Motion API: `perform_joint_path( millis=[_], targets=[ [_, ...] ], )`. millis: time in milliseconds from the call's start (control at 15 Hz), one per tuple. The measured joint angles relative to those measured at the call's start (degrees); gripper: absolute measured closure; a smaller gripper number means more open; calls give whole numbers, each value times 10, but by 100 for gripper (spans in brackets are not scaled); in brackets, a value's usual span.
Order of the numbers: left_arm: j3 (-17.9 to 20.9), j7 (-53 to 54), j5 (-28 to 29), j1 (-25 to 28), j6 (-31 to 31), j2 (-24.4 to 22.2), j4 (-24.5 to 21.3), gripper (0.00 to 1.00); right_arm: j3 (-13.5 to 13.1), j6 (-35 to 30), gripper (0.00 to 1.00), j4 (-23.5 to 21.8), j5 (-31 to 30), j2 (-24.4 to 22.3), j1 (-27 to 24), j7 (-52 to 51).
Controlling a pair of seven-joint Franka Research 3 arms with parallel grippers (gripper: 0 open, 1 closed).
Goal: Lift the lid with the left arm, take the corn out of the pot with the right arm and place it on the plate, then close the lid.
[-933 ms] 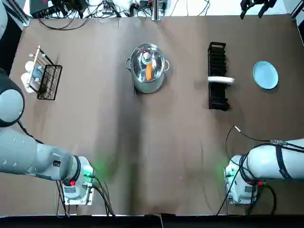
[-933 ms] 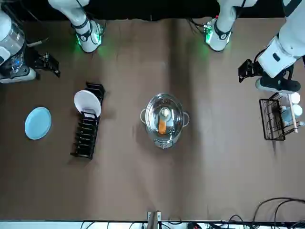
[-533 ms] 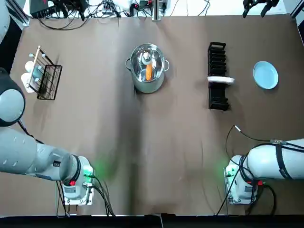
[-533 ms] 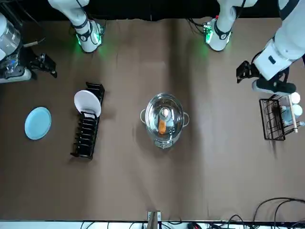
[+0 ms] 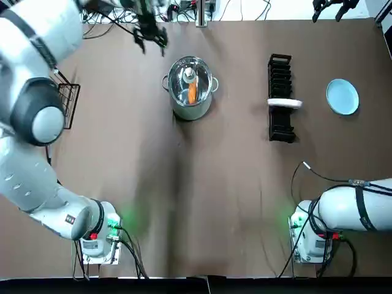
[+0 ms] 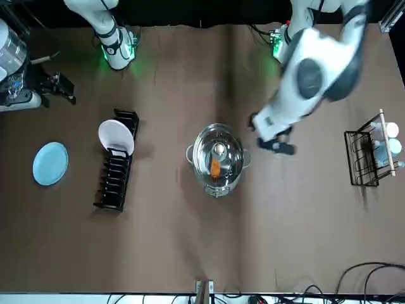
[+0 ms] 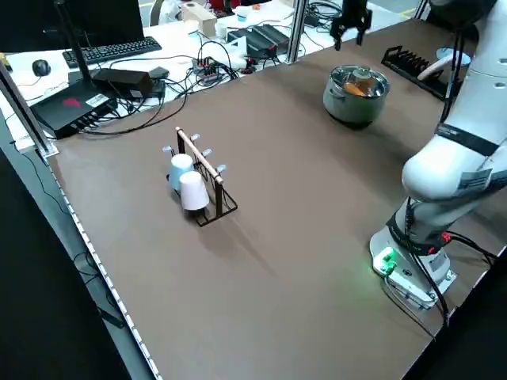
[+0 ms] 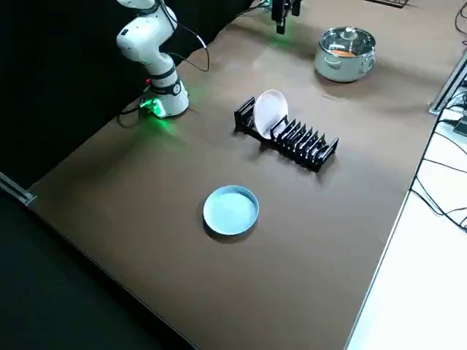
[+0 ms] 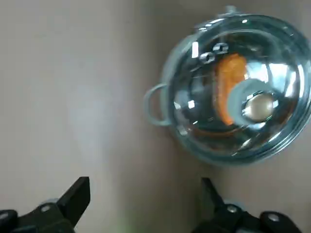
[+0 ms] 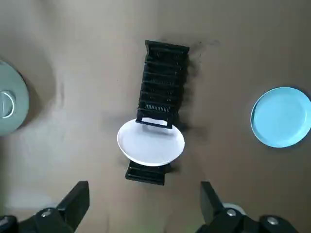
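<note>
- Corn (image 5: 192, 92) lies inside the pot (image 5: 191, 111) and shows orange through the clear lid (image 5: 180, 82).
- Lid and pot are together: the lid sits on the rim, knob at its centre. The pot stands in the upper middle of the top view, on the brown table (image 5: 214, 184).
- Left gripper (image 5: 150, 32) hangs to the upper left of the pot in the top view, near it but not touching. In the front view it shows blurred, just right of the pot.
- Its fingers (image 9: 77, 194) stand wide apart and hold nothing. Its wrist view looks down on the pot, with the corn under the glass.
- Right gripper (image 5: 329, 6) is in the top right corner of the top view, well apart from the pot. Its fingers (image 10: 77, 199) are spread as well, and they grip nothing.
- Blue plate (image 5: 342, 97) lies flat at the right of the top view.
- Dish rack (image 5: 280, 125) stands between the pot and the blue plate, with a white plate (image 5: 285, 103) upright in one of its slots.
- Cup rack (image 6: 367, 158) sits at the right edge of the front view, well apart from the pot.
</note>
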Motion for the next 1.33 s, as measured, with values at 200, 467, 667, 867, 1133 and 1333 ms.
perform_joint_path(
  millis=[200, 467, 667, 867, 1133, 1333],
  targets=[
    [-1, -70, 0, -50, 77, 53, 0, 0, 2, 15, 0, 0, 0, 11, 0, 0],
    [-1, -122, 0, -85, 183, 99, 1, 0, -4, 28, 0, 9, -3, 15, -13, 0],
    [0, -138, 0, -96, 247, 128, 1, 0, -4, 31, 0, 14, -3, 16, -21, 0],
    [0, -144, 0, -107, 259, 139, 2, 6, 2, 35, 0, 14, 0, 36, -18, 0],
    [2, -146, 0, -114, 254, 139, 5, 18, 8, 38, 0, 15, 0, 64, 17, 1],
    [5, -146, 1, -114, 227, 138, 10, 29, 7, 42, 0, 20, -2, 69, 22, 1]
  ],
)
